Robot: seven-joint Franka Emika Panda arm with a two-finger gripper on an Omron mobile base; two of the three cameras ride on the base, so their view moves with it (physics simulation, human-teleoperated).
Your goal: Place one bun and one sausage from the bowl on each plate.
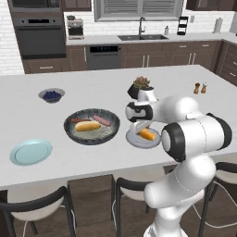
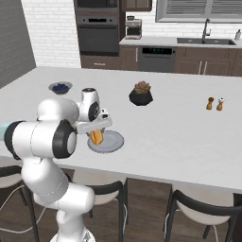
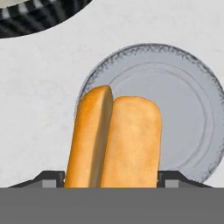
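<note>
The orange bun (image 3: pixel 116 140) sits between the tips of the claw (image 3: pixel 111 177), directly over the grey plate (image 3: pixel 192 118). The tips stand wide, one at each long flank of the bun, so the claw looks closed on it across its width; whether the bun's underside already touches the plate cannot be told. In the left base view the bun (image 1: pixel 147 134) shows low on the plate (image 1: pixel 134 139), just beside the dark speckled bowl (image 1: pixel 74 134).

The bun is a stubby split roll — two rounded lobes with a seam down the middle, matte and bread-like. It is probably light and soft, so a firm squeeze would likely dent it or close the seam; holding it near one end, as now, may let it tip.

In the bowl lie the paler yellow-tan bun (image 1: pixel 88 126), a pinkish sausage (image 1: pixel 102 120) and a darker red-brown sausage (image 1: pixel 79 120). The sausages are slim, smooth cylinders, likely slick and prone to roll, so they are best taken across the middle. The light blue-green plate (image 1: pixel 30 152) lies flat on the pale stone-look surface (image 1: pixel 92 88), well apart from the grey one.
</note>
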